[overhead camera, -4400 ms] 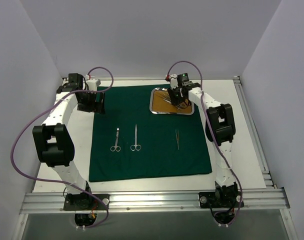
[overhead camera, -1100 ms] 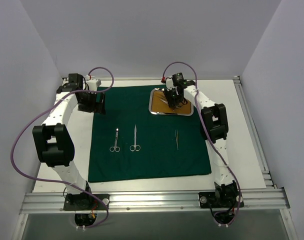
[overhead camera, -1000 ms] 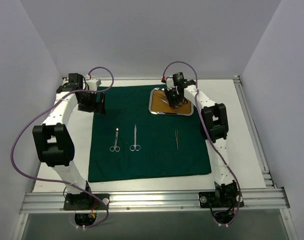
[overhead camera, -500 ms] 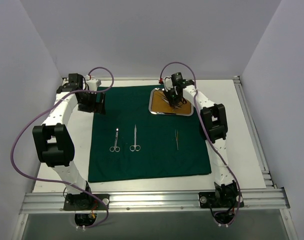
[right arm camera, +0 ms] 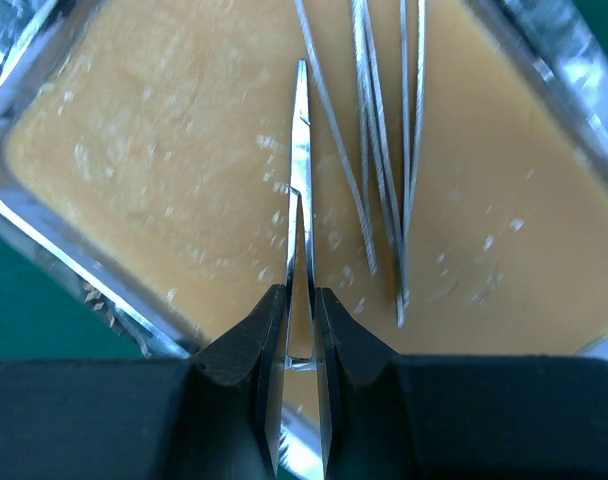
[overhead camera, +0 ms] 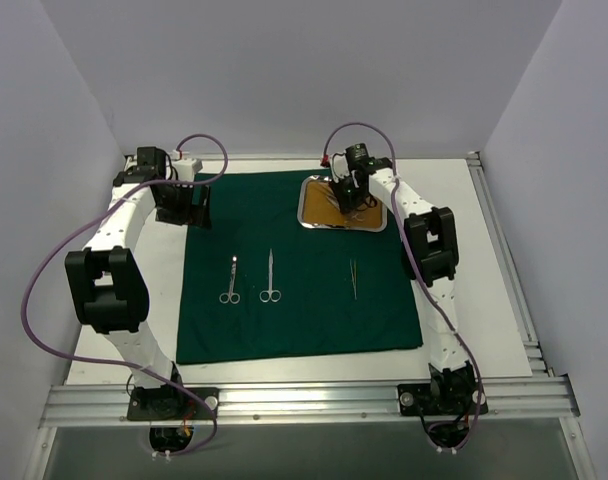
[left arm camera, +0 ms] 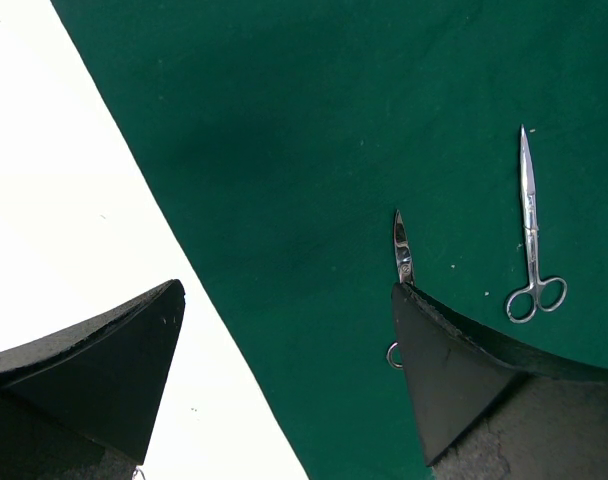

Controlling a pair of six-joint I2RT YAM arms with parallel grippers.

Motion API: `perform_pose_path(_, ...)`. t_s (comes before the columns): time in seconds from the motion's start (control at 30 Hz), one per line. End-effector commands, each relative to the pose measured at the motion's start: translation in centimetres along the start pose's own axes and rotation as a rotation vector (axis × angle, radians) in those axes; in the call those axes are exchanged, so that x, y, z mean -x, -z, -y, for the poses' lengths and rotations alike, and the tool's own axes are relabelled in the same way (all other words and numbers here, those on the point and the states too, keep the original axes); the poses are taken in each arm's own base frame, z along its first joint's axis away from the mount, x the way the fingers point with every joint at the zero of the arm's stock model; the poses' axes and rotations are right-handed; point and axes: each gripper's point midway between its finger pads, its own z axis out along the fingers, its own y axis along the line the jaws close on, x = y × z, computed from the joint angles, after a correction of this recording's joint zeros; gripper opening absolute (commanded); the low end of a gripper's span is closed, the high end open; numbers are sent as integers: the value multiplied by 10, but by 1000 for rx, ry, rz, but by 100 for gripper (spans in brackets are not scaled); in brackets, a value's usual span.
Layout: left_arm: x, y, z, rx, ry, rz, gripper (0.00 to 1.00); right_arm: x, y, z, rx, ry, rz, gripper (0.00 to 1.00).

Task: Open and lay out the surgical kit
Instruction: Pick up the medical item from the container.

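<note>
Overhead: green drape [overhead camera: 304,310] spread flat, two scissors [overhead camera: 231,281] and tweezers [overhead camera: 354,278] laid on it; steel tray [overhead camera: 306,206] at far edge. Left wrist: left gripper [left arm camera: 284,290] spread wide over drape edge. Right wrist: right gripper [right arm camera: 300,295] pinching slim forceps [right arm camera: 300,150] above tan liner [right arm camera: 164,180].

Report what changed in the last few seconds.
The right gripper edged left over the tray and closed on a pair of tweezers. The left gripper stayed open and still; the drape and three laid-out instruments stayed put.
</note>
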Motion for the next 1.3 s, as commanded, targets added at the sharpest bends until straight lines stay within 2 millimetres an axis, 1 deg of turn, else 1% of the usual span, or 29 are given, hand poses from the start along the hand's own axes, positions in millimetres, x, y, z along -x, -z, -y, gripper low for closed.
perform_pose_path(0.0,15,16,3,-6,-28,50,94,14,42,-8,21,-41,52,0)
perform_pose_path(0.03,15,16,3,-6,-28,51,94,7,39,-12,28,-50,36,0)
perform_pose_path(0.3,15,15,3,-10,-28,51,94,-10,42,-26,74,-125,-6,0)
perform_pose_path(0.4,16,15,3,-9,-29,52,94,-18,37,-29,83,-133,-33,0)
perform_pose_path(0.53,15,15,4,-10,-30,52,94,-27,29,-30,84,-147,-69,20)
perform_pose_path(0.73,14,16,3,-6,-33,50,94,-28,23,-30,73,-146,-77,24)
perform_pose_path(0.8,14,16,3,-8,-31,50,94,-28,20,-30,69,-147,-80,24)
perform_pose_path(0.87,14,14,4,-12,-33,51,94,-27,18,-29,54,-142,-83,22)
perform_pose_path(0.93,14,14,4,-13,-31,51,94,-33,10,-29,49,-142,-107,21)
perform_pose_path(0.97,14,14,4,-13,-30,51,94,-32,9,-29,46,-141,-111,20)
perform_pose_path(1.0,15,16,4,-13,-32,54,94,-35,5,-29,44,-143,-124,20)
perform_pose_path(1.17,14,17,4,-8,-35,56,94,-34,2,-31,44,-143,-123,19)
perform_pose_path(1.2,15,18,5,-10,-37,59,94,-33,2,-31,44,-141,-122,17)
perform_pose_path(1.23,15,18,5,-10,-37,58,94,-33,2,-32,41,-137,-123,11)
perform_pose_path(1.27,15,18,5,-10,-37,58,94,-32,4,-32,37,-139,-120,8)
